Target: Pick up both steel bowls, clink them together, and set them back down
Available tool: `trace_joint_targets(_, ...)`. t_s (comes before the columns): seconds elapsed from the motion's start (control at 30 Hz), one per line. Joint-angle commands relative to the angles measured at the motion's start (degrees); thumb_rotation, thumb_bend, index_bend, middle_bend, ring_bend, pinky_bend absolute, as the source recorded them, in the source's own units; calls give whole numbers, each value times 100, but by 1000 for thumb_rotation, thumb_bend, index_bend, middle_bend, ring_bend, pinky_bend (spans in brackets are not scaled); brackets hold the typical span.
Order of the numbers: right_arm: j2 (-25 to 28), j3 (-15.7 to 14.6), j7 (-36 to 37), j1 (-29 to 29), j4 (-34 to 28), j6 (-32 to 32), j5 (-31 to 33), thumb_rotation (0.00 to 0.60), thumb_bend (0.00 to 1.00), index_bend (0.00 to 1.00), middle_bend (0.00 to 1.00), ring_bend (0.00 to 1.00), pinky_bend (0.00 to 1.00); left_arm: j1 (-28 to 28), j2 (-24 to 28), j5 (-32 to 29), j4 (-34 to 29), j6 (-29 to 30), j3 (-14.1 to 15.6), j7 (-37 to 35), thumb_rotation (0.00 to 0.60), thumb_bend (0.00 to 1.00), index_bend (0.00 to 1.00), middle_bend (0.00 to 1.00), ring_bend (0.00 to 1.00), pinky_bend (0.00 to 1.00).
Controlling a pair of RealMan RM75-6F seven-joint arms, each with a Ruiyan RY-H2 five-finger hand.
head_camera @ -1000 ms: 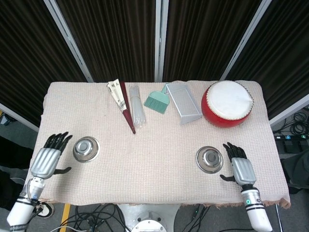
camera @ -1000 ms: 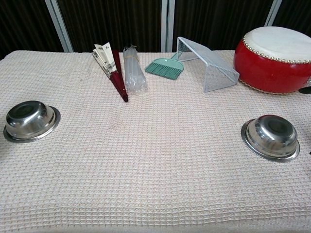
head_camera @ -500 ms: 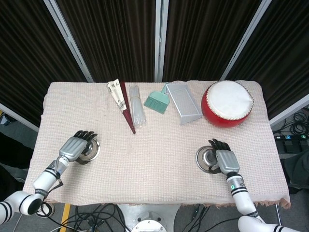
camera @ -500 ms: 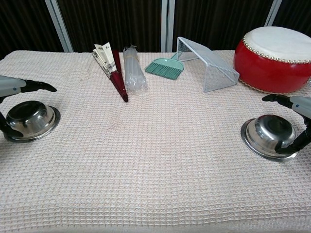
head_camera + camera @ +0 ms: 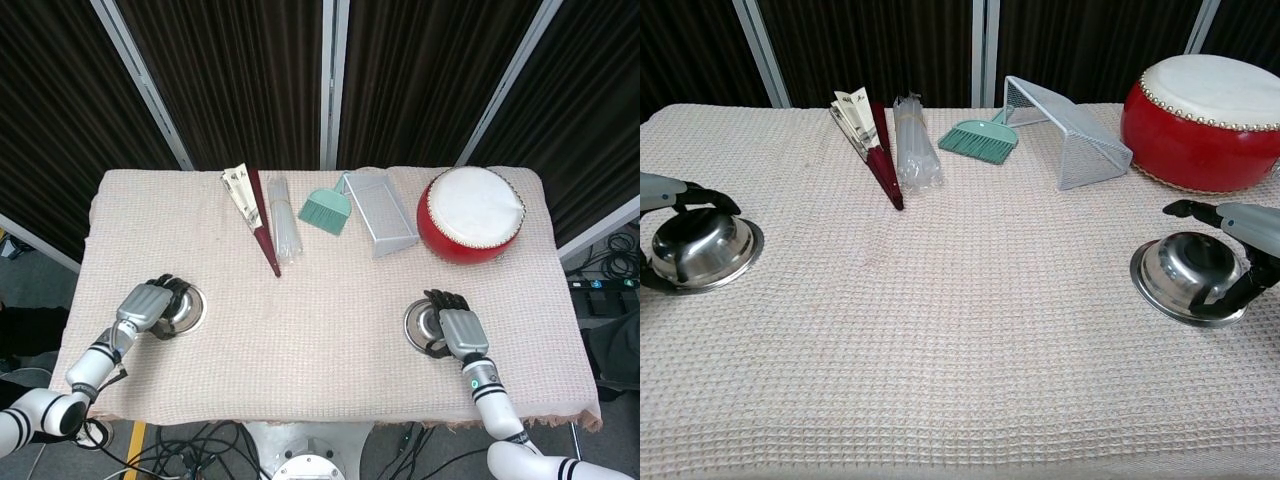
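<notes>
Two steel bowls stand upside down on the cloth-covered table (image 5: 330, 290). The left steel bowl (image 5: 186, 306) (image 5: 702, 248) is near the table's left edge. My left hand (image 5: 146, 303) (image 5: 665, 192) lies over it, fingers curled onto its far rim and thumb at its near rim. At the front right, the right steel bowl (image 5: 422, 322) (image 5: 1183, 270) has my right hand (image 5: 458, 327) (image 5: 1247, 238) around it. Its fingers reach over the far side and the thumb presses the near rim. Both bowls still touch the cloth.
Along the back of the table lie a folded fan (image 5: 252, 213), a clear plastic bundle (image 5: 284, 215), a small teal brush (image 5: 325, 209), a wire mesh dustpan (image 5: 381, 212) and a red drum (image 5: 471, 213).
Both hands came in from the table's sides, settled over the bowls and curled their fingers around them. The right bowl has shifted slightly to the left.
</notes>
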Motion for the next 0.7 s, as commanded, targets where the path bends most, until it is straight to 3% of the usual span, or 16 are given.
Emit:
trace_joint_targets(0.03, 35, -48, -87, 88, -48, -177, 217, 600, 37, 108, 120, 39, 112, -55, -9, 6, 36, -116, 56, -55, 600, 82, 227, 208, 191, 357)
trace_joint_targets(0.17, 123, -48, -144, 192, -135, -309, 483, 600, 65, 228, 197, 121, 189, -152, 21, -47, 66, -281, 65, -160, 600, 121, 305, 301, 294, 465)
trace_joint_targets(0.33, 174, -20, -67, 174, -225, -52, 414, 600, 101, 428, 360, 284, 353, -105, 84, 43, -57, 111, -4, -200, 600, 176, 382, 397, 373, 530)
trace_joint_targets(0.43, 327, 87, 376, 41, -433, 232, 104, 600, 105, 474, 394, 315, 388, 79, 238, 211, -345, 747, -89, -296, 600, 199, 397, 420, 393, 546)
trace_joint_targets(0.53, 546, 265, 1274, -219, -659, 763, -587, 600, 110, 482, 401, 321, 393, 429, 409, 559, -792, 1952, -304, -619, 600, 215, 400, 442, 417, 565)
trace_joint_targets(0.6, 606, 426, 2227, -419, -689, 1263, -1208, 600, 119, 483, 402, 323, 396, 734, 341, 772, -1116, 3053, -612, -1162, 600, 224, 400, 445, 421, 568)
trace_joint_targets(0.7, 355, 667, 3780, -565, -461, 1943, -1928, 600, 135, 483, 407, 331, 407, 1004, 37, 892, -1551, 4040, -948, -2246, 600, 232, 402, 445, 423, 569)
